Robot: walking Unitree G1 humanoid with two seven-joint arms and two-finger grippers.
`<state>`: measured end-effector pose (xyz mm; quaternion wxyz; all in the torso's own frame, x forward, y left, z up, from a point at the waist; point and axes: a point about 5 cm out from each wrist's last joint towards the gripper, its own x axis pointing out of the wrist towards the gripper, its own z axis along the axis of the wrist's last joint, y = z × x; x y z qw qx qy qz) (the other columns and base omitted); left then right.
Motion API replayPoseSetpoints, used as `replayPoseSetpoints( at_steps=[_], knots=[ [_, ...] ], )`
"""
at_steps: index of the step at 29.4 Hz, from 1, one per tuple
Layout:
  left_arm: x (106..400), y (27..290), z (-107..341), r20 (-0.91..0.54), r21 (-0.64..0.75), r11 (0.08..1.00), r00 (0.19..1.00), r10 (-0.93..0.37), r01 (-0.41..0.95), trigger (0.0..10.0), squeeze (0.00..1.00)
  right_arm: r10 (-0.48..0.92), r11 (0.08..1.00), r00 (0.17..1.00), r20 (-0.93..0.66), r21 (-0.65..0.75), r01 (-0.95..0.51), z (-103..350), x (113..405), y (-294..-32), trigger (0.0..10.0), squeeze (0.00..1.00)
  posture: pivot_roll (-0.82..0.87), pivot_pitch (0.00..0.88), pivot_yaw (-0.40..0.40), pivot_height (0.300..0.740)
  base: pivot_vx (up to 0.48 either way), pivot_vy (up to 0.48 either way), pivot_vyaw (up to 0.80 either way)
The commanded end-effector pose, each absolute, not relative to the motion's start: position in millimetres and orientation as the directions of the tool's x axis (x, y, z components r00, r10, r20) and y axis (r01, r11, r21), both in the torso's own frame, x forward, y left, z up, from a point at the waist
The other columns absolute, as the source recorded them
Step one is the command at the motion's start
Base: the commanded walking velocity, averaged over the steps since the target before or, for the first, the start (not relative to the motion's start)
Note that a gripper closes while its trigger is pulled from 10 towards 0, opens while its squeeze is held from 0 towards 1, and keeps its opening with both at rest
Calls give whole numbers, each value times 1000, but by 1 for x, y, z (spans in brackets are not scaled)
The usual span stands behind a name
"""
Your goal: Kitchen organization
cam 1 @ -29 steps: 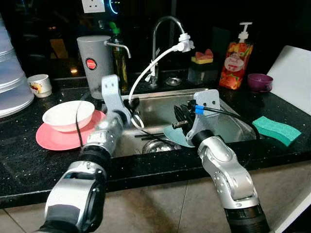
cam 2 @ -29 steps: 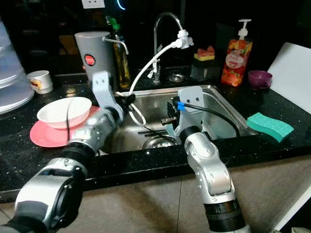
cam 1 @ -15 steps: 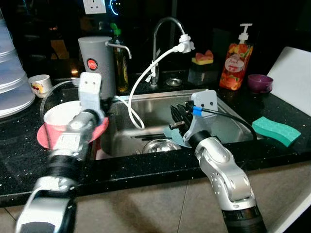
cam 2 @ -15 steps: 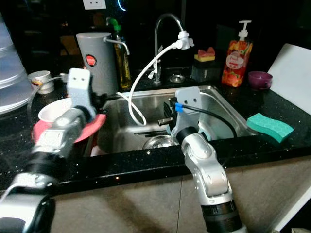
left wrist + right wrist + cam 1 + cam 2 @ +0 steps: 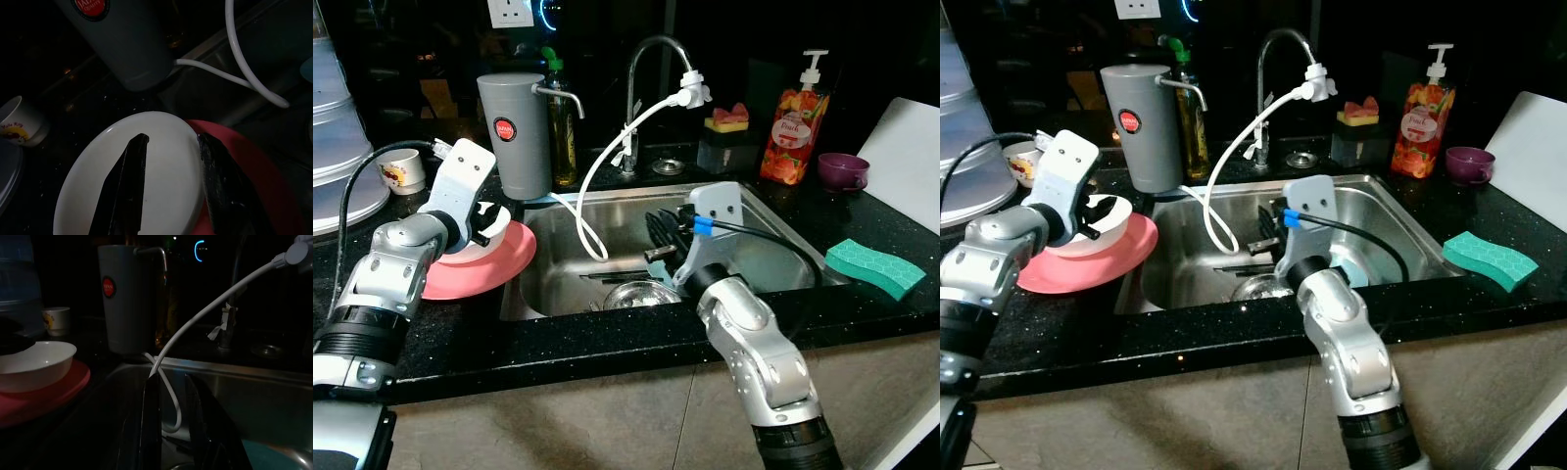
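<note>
1. White bowl (image 5: 481, 221) sits on the pink plate (image 5: 499, 264), on the worktop (image 5: 607, 338) beside the sink (image 5: 773, 257).
2. Left end effector (image 5: 171, 188) hangs spread over the bowl; lower squarely, straddle the rim.
3. Right end effector (image 5: 171, 431), parted and empty, idles above the sink.
</note>
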<state>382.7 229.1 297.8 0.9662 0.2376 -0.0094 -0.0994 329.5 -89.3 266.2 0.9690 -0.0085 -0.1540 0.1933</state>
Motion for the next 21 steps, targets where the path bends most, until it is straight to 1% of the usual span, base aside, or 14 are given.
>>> replayPoseSetpoints(
  at_steps=[1, 4, 8, 9, 10, 15, 21],
  knots=[
    [381, 228, 296, -47, 472, 859, 979, -199, 198, 10000, 0, 375, 926, 874, 308, -75, -371, 268, 331, -89, 10000, 0, 80, 83, 20, 740, 0, 0, 0],
    [379, 212, 300, -1, 470, 858, 972, -235, 208, 10000, 0, 364, 929, 876, 316, -63, -364, 269, 331, -89, 10000, 0, 90, 93, 19, 740, 0, 0, 0],
    [374, 198, 306, 62, 453, 870, 966, -252, 198, 10000, 0, 372, 926, 872, 318, -64, -371, 270, 329, -89, 10000, 0, 93, 100, 4, 740, 0, 0, 0],
    [374, 198, 306, 62, 453, 870, 966, -252, 198, 10000, 0, 372, 926, 872, 318, -64, -371, 270, 329, -89, 10000, 0, 93, 100, 4, 740, 0, 0, 0],
    [371, 189, 308, 87, 448, 871, 960, -266, 201, 10000, 0, 372, 926, 872, 317, -66, -371, 270, 329, -90, 10000, 0, 101, 99, -5, 740, 0, 0, 0],
    [368, 184, 309, 108, 457, 871, 960, -257, 182, 10000, 0, 370, 927, 869, 329, -73, -368, 275, 332, -92, 10000, 0, 103, 94, -8, 740, 0, 0, 0],
    [365, 175, 303, 100, 465, 863, 956, -276, 200, 10000, 0, 358, 932, 871, 337, -65, -357, 276, 332, -91, 10000, 0, 102, 94, -8, 740, 0, 0, 0]
  ],
)
